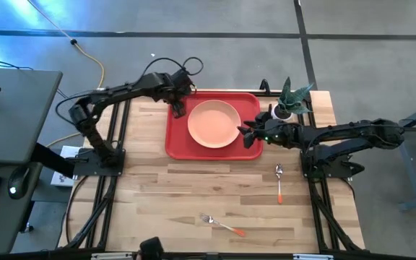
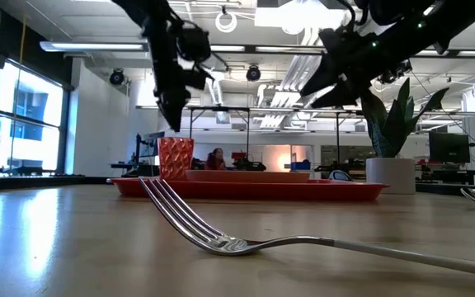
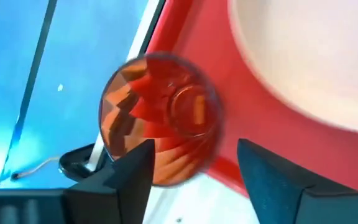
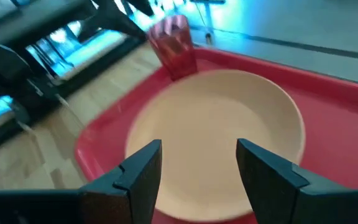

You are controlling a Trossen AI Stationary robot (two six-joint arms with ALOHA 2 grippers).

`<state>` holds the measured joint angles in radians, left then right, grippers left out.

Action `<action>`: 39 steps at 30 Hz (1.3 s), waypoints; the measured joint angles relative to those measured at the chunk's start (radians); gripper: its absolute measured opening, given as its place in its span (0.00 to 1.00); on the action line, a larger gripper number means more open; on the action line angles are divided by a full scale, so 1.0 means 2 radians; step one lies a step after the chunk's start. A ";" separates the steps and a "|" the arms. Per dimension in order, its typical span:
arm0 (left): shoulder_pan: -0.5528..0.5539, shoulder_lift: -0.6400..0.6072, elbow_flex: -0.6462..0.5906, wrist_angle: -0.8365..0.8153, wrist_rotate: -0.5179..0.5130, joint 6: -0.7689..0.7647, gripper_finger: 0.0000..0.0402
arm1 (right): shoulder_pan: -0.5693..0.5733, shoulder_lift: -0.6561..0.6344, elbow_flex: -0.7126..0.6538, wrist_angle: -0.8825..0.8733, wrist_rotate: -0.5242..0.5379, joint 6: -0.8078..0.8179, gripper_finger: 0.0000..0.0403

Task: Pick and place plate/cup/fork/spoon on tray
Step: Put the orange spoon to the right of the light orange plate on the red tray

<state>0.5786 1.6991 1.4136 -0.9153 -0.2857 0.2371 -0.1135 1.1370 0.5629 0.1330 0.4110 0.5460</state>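
I am hovering the left gripper [image 3: 194, 165] above the cup [image 3: 160, 115], fingers spread and holding nothing, so it stands free on the tray [image 1: 175, 141] at the corner. The right gripper [image 4: 197, 165] is hanging wide just beside the plate [image 4: 219, 134]. The spoon [image 1: 279, 183] and fork [image 1: 221, 224] are lying in front of it on the table [image 1: 193, 188], probably next.

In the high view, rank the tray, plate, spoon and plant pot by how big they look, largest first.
1. tray, clearly the biggest
2. plate, covering much of the tray's middle
3. and 4. Unsure: spoon is longer but thin; plant pot is shorter and wider, with leaves partly hiding it.
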 joint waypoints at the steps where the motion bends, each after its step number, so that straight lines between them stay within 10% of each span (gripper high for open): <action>1: -0.005 -0.012 0.000 -0.002 0.004 -0.010 0.57 | 0.000 0.000 0.000 -0.012 0.000 0.004 0.48; 10: -0.086 -0.157 -0.108 0.138 0.007 -0.101 0.58 | 0.011 -0.002 0.000 -0.174 0.010 0.085 0.35; 24: -0.234 -0.203 -0.373 0.696 0.007 -0.058 0.58 | 0.156 -0.003 0.020 -0.442 -0.010 0.362 0.10; 32: -0.223 -0.197 -0.372 0.729 -0.013 -0.022 0.58 | 0.272 -0.002 0.019 -0.526 0.033 0.551 0.09; 39: -0.196 -0.192 -0.373 0.705 -0.020 -0.048 0.58 | 0.312 0.026 0.019 -0.510 -0.035 0.612 0.12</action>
<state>0.1861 1.3155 0.6685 0.4949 -0.3252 0.1408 0.5099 1.1887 0.6018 -0.8870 0.3410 1.7693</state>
